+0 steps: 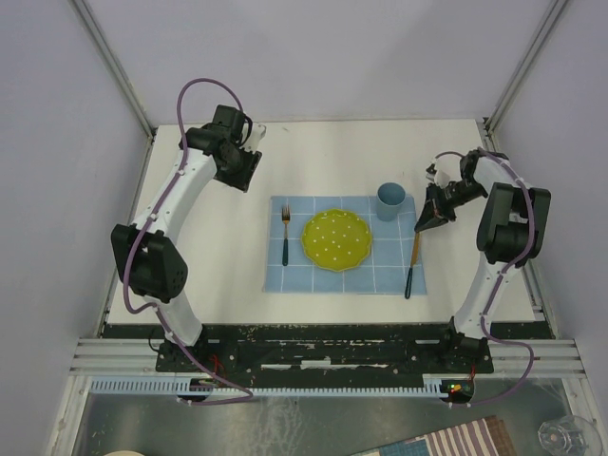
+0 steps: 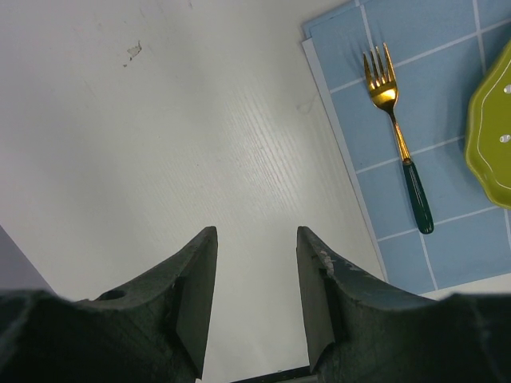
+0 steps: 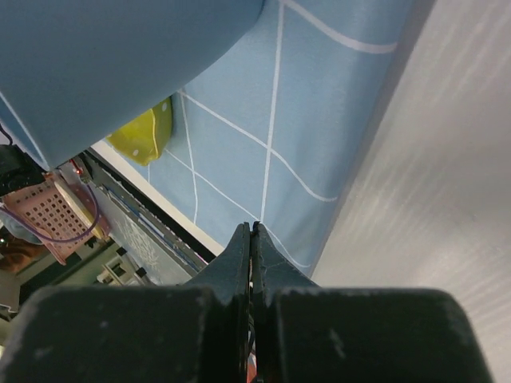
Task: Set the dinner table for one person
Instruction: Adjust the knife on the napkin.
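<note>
Though overhead hides it, right gripper (image 3: 251,227) is pinched closed; left gripper (image 2: 255,233) half-spread, empty.

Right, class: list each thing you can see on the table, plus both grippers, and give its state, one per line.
Cloth: spread flat on the dinner table.
Plate: mid-cloth, empty.
Fork: flat on the cloth, left of the plate.
Long utensil: held in the right gripper, right of the plate.
Cup: upright at the cloth's far right corner.
Left gripper: open, empty.
Right gripper: shut, holding the long utensil.
</note>
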Controlling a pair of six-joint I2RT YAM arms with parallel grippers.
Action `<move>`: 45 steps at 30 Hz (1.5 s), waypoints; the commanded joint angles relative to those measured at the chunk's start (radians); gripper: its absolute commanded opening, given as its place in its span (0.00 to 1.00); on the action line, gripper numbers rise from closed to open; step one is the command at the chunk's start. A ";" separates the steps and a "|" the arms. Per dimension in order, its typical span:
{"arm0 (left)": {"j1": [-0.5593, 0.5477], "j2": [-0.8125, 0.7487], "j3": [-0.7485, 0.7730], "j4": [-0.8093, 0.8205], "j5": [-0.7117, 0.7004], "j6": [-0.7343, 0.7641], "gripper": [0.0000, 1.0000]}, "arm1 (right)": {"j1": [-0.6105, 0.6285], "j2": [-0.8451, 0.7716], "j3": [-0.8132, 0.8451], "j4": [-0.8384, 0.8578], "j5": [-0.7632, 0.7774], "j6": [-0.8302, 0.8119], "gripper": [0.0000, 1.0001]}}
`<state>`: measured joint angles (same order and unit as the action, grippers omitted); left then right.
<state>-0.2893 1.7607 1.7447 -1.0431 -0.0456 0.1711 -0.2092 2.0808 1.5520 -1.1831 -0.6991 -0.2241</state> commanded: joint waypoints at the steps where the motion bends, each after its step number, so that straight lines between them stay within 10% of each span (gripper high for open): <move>1: 0.005 -0.050 -0.003 0.028 0.016 0.012 0.51 | 0.040 -0.030 -0.007 0.044 -0.019 0.025 0.02; 35: 0.004 -0.053 -0.027 0.033 0.016 0.005 0.50 | 0.152 0.173 0.173 0.056 -0.042 0.078 0.03; 45: 0.004 -0.051 -0.017 0.031 0.024 0.005 0.50 | 0.150 0.131 0.136 0.053 -0.004 0.069 0.33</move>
<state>-0.2893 1.7512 1.7153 -1.0389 -0.0422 0.1711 -0.0597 2.2532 1.6844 -1.1255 -0.7025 -0.1429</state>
